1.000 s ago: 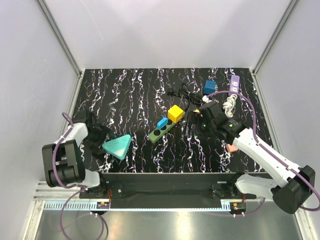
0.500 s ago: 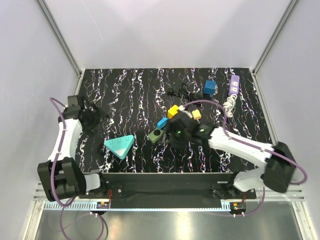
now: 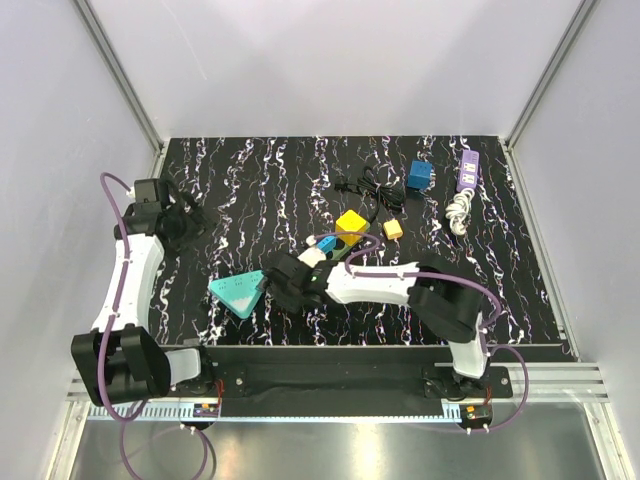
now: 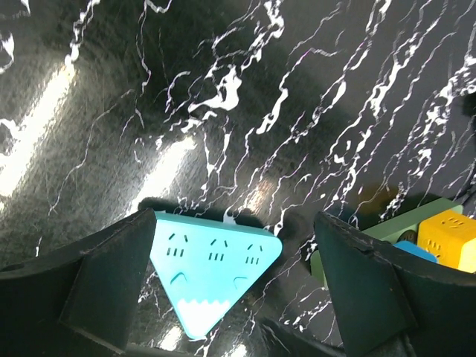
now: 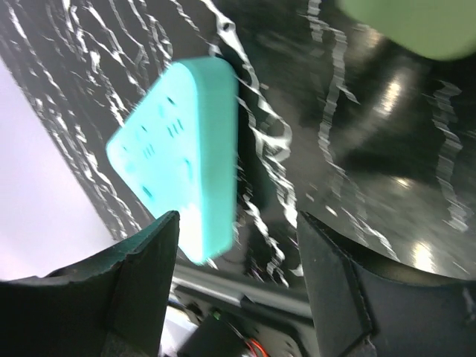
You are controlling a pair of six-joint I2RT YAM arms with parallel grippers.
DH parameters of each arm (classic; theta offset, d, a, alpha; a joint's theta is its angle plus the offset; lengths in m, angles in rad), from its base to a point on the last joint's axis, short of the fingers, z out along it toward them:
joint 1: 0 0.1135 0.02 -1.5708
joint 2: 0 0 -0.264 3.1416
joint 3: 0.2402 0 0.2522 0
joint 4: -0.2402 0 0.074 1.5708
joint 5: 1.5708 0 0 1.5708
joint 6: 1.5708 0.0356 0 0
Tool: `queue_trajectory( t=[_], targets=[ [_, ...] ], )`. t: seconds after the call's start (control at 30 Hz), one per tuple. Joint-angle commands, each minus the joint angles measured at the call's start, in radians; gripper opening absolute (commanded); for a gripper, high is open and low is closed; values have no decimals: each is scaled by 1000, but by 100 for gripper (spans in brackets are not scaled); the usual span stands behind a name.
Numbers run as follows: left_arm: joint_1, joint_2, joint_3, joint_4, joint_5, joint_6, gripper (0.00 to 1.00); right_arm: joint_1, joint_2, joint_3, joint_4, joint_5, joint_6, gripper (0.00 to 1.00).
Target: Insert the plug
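Near the front edge of the worktop, left of its middle, the right gripper sits just beside a teal triangular socket block. In the right wrist view its fingers stand spread with nothing held between them. The block lies flat with its holes facing up, one corner aimed at the front edge and its opposite side running left to right. Just beyond the right arm, a green power strip lies with its long axis on a diagonal from front-left to far-right. It carries a blue cube and a yellow cube on top, and its near end is partly hidden by the arm. The small yellow plug lies alone on the right half of the worktop, well apart from both grippers. It is too small to tell which way its prongs point. A black cord, a blue adapter and a purple power strip lie towards the far right corner. The left gripper hangs by the left edge with its fingers spread and empty.
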Motion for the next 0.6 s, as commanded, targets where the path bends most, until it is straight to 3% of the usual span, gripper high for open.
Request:
queue_trajectory(
  t=[0.0,0.17,0.4,0.57],
  targets=[
    [4,18,45,25,-1,29,93,-6,43,53,128,24,17,70],
    [-5,11,12,44,-63,48,93,7,97,62,186,-29,-10,69],
    [-6,12,9,56,-34,63,93,22,157,46,288,-33,-16,66],
    [-6,21,6,56,-22,92,93,-35,126,12,288,-28,-199,40]
  ],
)
